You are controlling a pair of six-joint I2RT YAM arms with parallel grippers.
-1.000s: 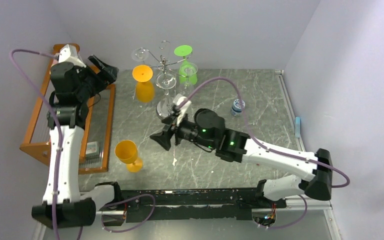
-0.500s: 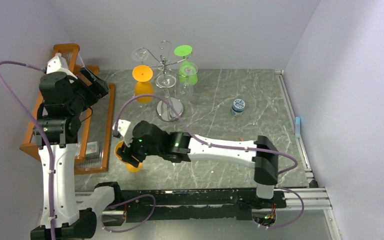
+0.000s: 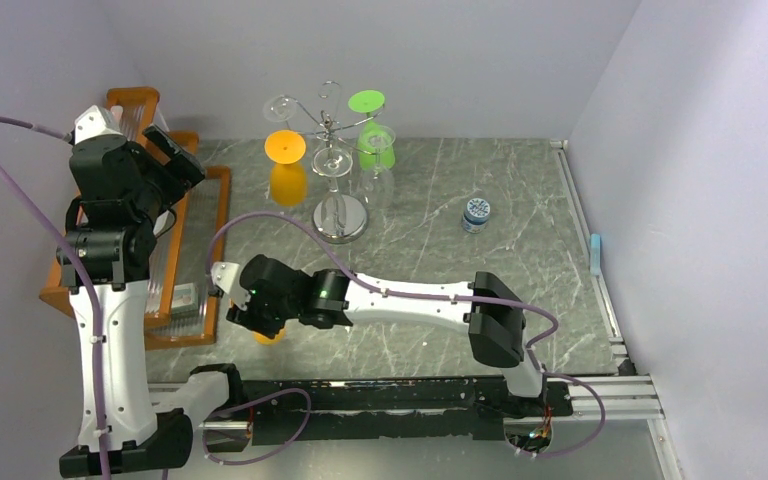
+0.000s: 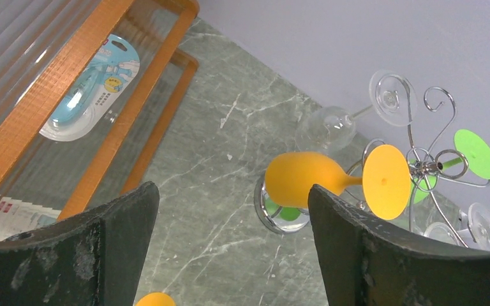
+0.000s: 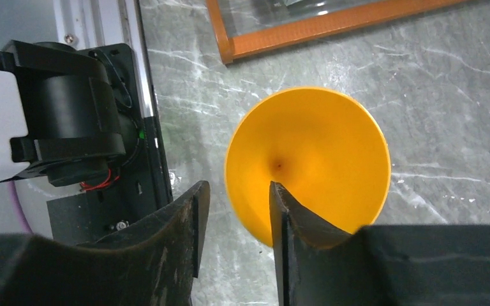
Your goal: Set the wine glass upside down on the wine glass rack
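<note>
The right gripper [image 5: 237, 191], its jaws roughly half open and not clamped on anything, straddles the near rim of the orange wine glass [image 5: 319, 159], an opaque goblet standing upright, mouth up, on the grey marbled table [image 5: 453, 83], well apart from the chrome wine glass rack [image 3: 340, 220]

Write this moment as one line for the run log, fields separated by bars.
right gripper: open, astride rim of upright orange wine glass | left gripper: open, empty | wine glass rack: this glass not yet on it
</note>
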